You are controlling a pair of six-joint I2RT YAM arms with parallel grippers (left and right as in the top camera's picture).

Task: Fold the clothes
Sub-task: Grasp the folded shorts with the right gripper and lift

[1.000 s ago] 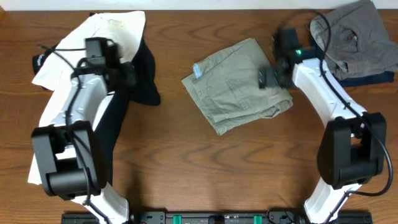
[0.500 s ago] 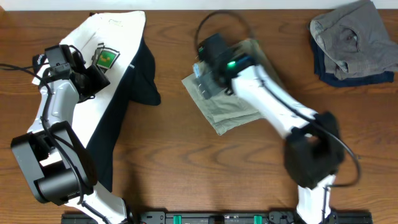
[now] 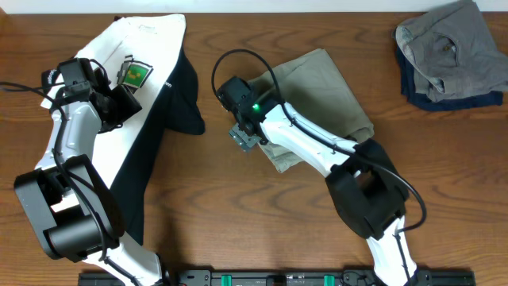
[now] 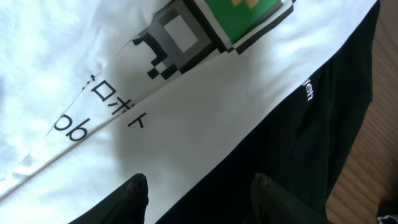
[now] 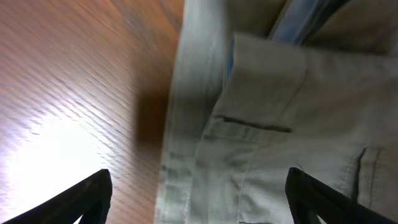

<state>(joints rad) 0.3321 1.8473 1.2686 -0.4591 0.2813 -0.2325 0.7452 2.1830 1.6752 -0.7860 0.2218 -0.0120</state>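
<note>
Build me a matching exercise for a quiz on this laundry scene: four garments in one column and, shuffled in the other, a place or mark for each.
Column one:
1 white T-shirt
2 khaki trousers
3 grey garment
4 black garment

Column two:
A lies at the far right, on a dark blue piece
B lies in the middle, with the right gripper at its left edge
C bears a green pixel print
D lies partly under the white T-shirt

Pairs: 1-C, 2-B, 3-A, 4-D

Matt khaki cloth trousers (image 3: 317,87) lie on a glossy, grained wooden table (image 3: 238,206).
</note>
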